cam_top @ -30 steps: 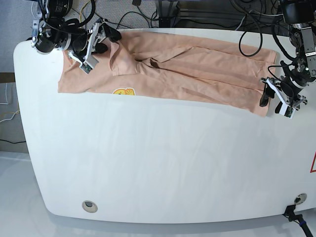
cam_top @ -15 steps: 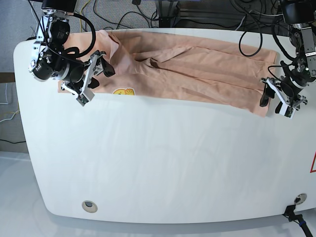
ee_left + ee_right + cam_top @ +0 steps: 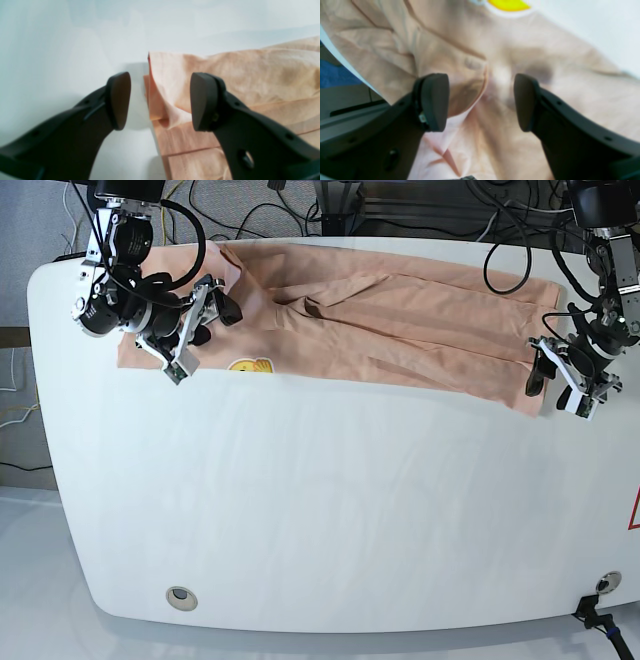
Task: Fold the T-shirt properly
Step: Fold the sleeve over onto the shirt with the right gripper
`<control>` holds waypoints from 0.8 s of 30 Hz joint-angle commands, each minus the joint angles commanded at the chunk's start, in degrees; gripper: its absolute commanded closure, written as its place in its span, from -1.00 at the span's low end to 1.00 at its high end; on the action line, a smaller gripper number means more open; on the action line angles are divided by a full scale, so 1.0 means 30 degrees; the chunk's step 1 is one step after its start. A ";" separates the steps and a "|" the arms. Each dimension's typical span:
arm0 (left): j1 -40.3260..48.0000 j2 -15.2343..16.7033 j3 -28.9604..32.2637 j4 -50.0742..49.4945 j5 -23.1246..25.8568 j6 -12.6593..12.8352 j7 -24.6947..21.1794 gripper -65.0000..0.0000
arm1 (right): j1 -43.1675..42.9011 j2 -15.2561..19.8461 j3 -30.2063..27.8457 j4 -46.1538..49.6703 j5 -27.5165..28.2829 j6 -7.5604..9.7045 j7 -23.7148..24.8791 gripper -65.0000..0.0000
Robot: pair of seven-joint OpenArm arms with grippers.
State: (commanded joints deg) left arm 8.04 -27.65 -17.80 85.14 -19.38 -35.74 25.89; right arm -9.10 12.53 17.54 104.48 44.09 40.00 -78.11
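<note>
Both pairs of jaws are standing wide apart and gripping nothing. The left gripper [image 3: 160, 100] is straddling the folded corner of the T-shirt [image 3: 400, 320], one finger over bare table [image 3: 330, 510], the other over cloth. The right gripper [image 3: 481, 102] is hovering above rumpled fabric near the yellow print [image 3: 250, 366]. The peach T-shirt is lying stretched in a long, creased band along the far edge of the white table, layers overlapping, seams and hems showing at its ends, with one end reaching toward each arm.
</note>
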 joint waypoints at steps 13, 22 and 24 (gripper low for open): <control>0.0000 0.0000 -0.0029 0.0000 -0.0029 0.0000 0.0000 -0.09 | -0.0938 -0.0762 -0.1114 0.0000 0.0000 0.0000 0.0000 -0.22; 0.0000 0.0000 -0.0029 -0.0029 -0.0029 0.0000 0.0000 -0.09 | -0.1055 -0.0791 -0.1495 0.0117 0.0088 0.0000 -0.0029 0.19; 0.0000 0.0000 -0.0029 -0.0029 -0.0029 0.0000 0.0000 -0.09 | -0.1055 -0.0791 -0.1729 0.0147 0.0117 0.0000 -0.0088 0.48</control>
State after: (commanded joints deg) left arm 8.04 -27.65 -17.89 85.05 -19.47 -35.74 25.89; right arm -12.26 10.15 12.35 104.92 44.44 40.00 -78.37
